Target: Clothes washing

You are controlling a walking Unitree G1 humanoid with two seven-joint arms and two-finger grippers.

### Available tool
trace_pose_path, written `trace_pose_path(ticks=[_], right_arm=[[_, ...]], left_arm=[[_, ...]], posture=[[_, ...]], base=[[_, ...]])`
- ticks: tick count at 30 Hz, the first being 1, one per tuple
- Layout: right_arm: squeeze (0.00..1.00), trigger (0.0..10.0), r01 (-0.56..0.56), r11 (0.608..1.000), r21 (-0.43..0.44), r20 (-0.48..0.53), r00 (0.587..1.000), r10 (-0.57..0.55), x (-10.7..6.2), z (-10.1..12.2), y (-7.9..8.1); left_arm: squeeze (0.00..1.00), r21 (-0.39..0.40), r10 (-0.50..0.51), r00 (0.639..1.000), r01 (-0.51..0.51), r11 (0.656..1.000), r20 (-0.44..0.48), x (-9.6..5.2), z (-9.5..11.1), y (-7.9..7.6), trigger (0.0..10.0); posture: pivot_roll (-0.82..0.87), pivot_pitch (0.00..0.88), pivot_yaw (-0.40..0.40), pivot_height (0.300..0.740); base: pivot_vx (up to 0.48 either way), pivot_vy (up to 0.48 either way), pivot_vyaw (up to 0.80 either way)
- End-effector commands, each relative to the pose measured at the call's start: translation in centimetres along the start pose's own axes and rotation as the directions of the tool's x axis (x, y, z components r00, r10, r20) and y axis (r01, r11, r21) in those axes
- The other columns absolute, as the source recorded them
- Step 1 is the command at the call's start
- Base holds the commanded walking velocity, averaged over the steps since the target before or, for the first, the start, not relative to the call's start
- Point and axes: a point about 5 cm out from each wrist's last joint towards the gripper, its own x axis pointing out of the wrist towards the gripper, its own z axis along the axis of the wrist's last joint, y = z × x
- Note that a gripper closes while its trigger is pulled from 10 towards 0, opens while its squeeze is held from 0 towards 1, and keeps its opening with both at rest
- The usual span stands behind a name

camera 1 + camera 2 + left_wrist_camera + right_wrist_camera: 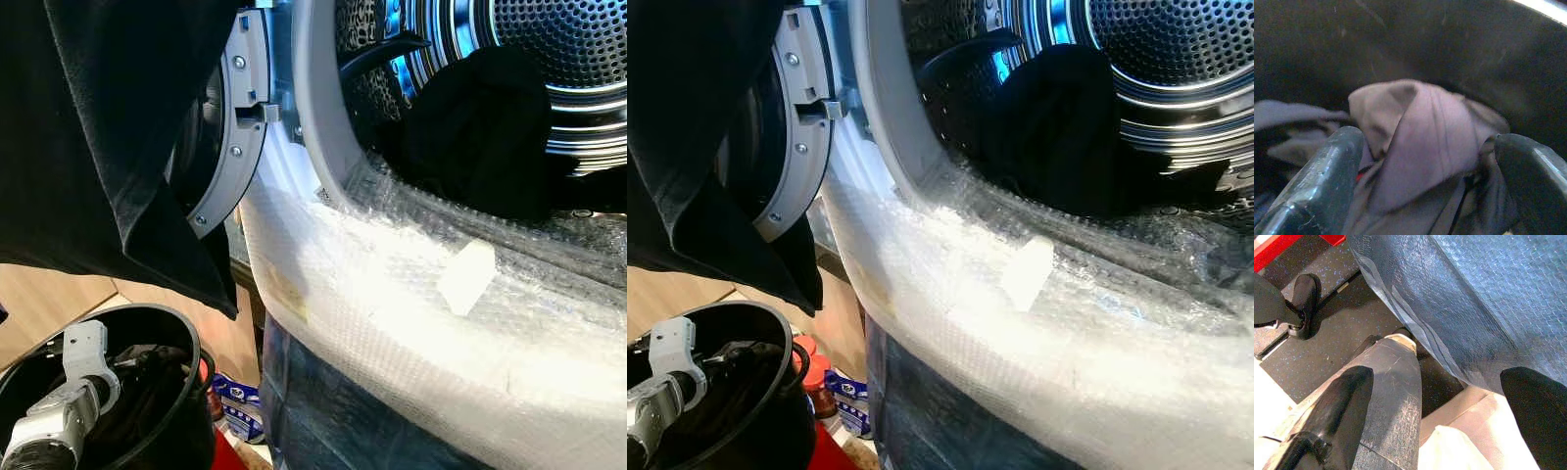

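The washing machine's drum (549, 59) stands open, and a heap of dark clothes (480, 127) lies inside it. Its round door (230, 147) is swung out to the left, with a black garment (98, 127) hanging in front of it. At the lower left my left arm (69, 392) reaches down into a black bucket (186, 343). Inside the bucket my left gripper (1425, 161) is open, its fingers (1322, 176) on either side of a greyish-purple cloth (1420, 132). My right gripper (1437, 406) hangs open low beside the machine, holding nothing.
Bubble wrap (411, 294) covers the machine's front, with a white tape piece (467, 277) on it. A red-capped bottle (808, 367) and a blue-white package (235, 397) stand between bucket and machine. Dark speckled floor (1342, 328) lies below the right gripper.
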Motion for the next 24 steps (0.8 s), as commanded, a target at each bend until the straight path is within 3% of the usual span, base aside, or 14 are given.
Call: trace_pose_path(ticks=[1, 10, 23, 24], right_arm=[[0.00, 10.0, 0.009, 1.000, -0.009, -0.128, 0.992, -0.010, -0.2, -3.5, 0.0], [0.00, 10.0, -0.010, 1.000, 0.023, -0.125, 0.992, 0.013, -0.1, -3.6, 0.3], [0.00, 10.0, -0.010, 1.000, 0.011, -0.117, 0.993, 0.012, -0.1, -3.0, 0.1], [0.00, 10.0, -0.011, 1.000, 0.014, -0.113, 0.994, 0.012, -0.1, -2.9, 0.1]], left_arm=[[0.00, 0.006, -0.019, 0.999, 0.019, 1.000, -0.036, 0.2, -0.6, -0.4, 10.0], [0.00, -0.048, 0.057, 0.987, -0.065, 0.997, -0.150, 0.3, -2.2, 0.0, 10.0], [0.00, -0.073, 0.069, 0.985, -0.081, 0.994, -0.157, 0.6, -2.5, -0.6, 9.9], [0.00, -0.091, 0.047, 0.985, -0.063, 0.994, -0.165, 0.6, -2.9, -0.9, 0.0]], posture=[[-0.02, 0.005, -0.015, 0.740], [-0.03, 0.000, 0.003, 0.740], [-0.03, 0.000, -0.005, 0.740], [-0.03, 0.000, -0.008, 0.740]], base=[[0.000, 0.000, 0.00], [0.000, 0.000, 0.00], [0.000, 0.000, 0.00], [0.000, 0.000, 0.00]])
